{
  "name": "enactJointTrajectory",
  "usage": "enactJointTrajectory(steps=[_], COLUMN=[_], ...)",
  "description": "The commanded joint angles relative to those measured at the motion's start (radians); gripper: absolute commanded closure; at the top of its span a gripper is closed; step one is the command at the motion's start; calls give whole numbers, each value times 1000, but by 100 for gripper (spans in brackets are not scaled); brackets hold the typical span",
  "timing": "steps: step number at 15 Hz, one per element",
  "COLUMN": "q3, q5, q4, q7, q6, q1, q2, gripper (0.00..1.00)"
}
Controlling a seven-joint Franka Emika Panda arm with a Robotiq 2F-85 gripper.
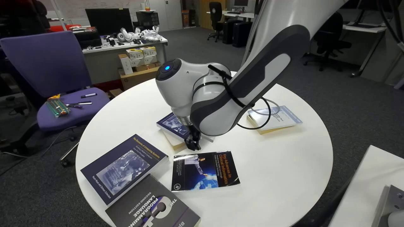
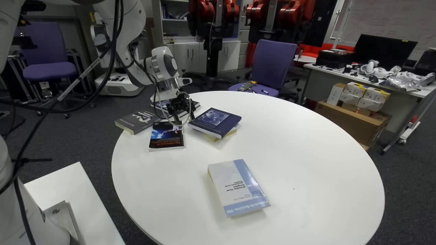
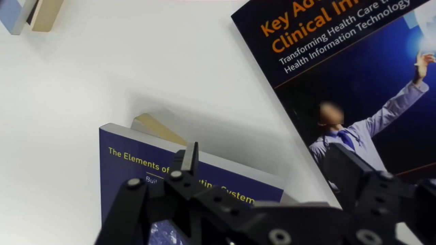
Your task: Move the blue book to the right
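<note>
The blue book (image 1: 171, 123) has a dark blue cover with a bluish-white picture. It lies on top of a cream-paged book (image 1: 177, 145) in both exterior views (image 2: 215, 119). In the wrist view its titled edge (image 3: 136, 153) shows, with the lower part hidden by the gripper. My gripper (image 1: 193, 145) is open and empty, pointing down at the book's edge, also in an exterior view (image 2: 185, 119). In the wrist view, one fingertip of the gripper (image 3: 265, 153) overlaps the blue book's edge, the other overlaps a black book (image 3: 323, 78). I cannot tell whether either touches.
A larger dark blue book (image 1: 124, 167) and a grey book (image 1: 151, 205) lie beside the black book (image 2: 166, 136). A pale whitish-blue book (image 2: 238, 189) lies on another book farther along the round white table (image 2: 306, 177). A purple chair (image 1: 47, 63) stands beyond the table.
</note>
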Motion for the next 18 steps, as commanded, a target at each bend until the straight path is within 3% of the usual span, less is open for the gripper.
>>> enactJointTrajectory(steps=[1,6,15,18], q3=[-33,-76,-72,-112], q5=[6,-36,-5,-59], q4=[40,95,100,106], q7=[-22,-10,-6,50], q6=[7,14,0,-21], q1=[22,49,52,96], q2=[30,67,71,80], gripper=[0,0,0,0])
